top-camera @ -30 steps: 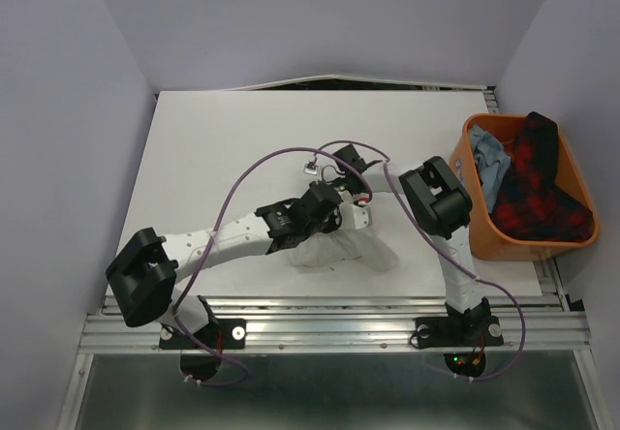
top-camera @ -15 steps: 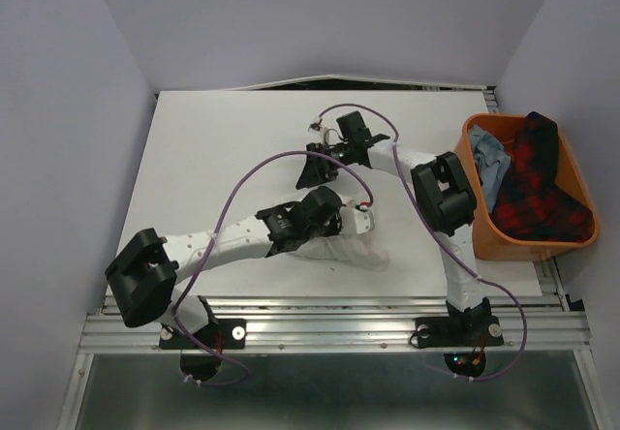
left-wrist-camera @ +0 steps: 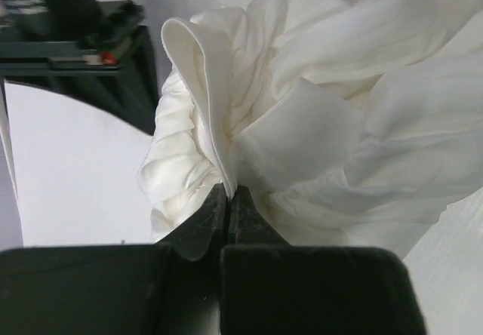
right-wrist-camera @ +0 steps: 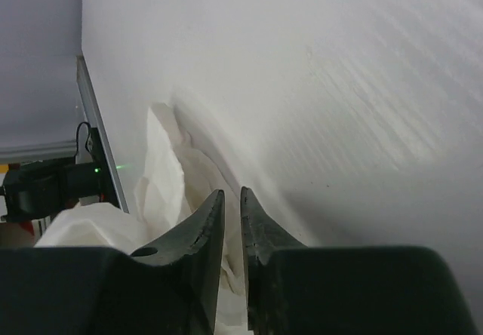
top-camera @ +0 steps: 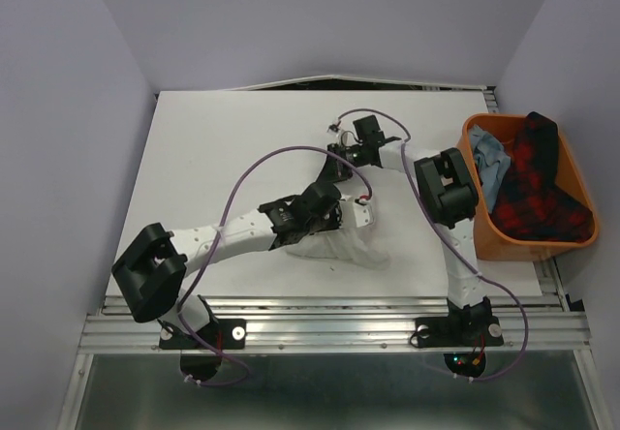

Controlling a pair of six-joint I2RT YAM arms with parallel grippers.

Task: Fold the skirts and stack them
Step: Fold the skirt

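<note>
Since a second ago the right arm has drawn its wrist toward the far side of the desk (top-camera: 223, 159), off the white skirt (top-camera: 339, 249), and the skirt's heap has pulled in a little at its right edge; the left arm has kept its place over the cloth

The left arm runs from its base at the near left, bends at a raised elbow, and reaches rightward, low over the middle of the desk; the left pincer (left-wrist-camera: 229, 192) is pressed together on a fold of the white skirt, which bunches up in ruffles just past the fingertips; the right arm rises from its base at the near right to a high elbow beside the orange tub (top-camera: 528, 249), then its forearm stretches left and far; the right pincer (right-wrist-camera: 229, 198) stands a slit apart, with nothing seen between its fingers

The white skirt lies crumpled near the middle of the desk, toward the near edge; the red-and-black plaid skirt (top-camera: 533, 183) and the light blue denim skirt (top-camera: 489, 159) sit in the tub at the right, the plaid one draped over its far rim

From above, the left wrist hides the white skirt's far edge, and the right fingertips are lost against the dark left pincer; the plaid covers much of the denim; in the right wrist view cloth shows beyond the fingers, touching or not I cannot tell
</note>
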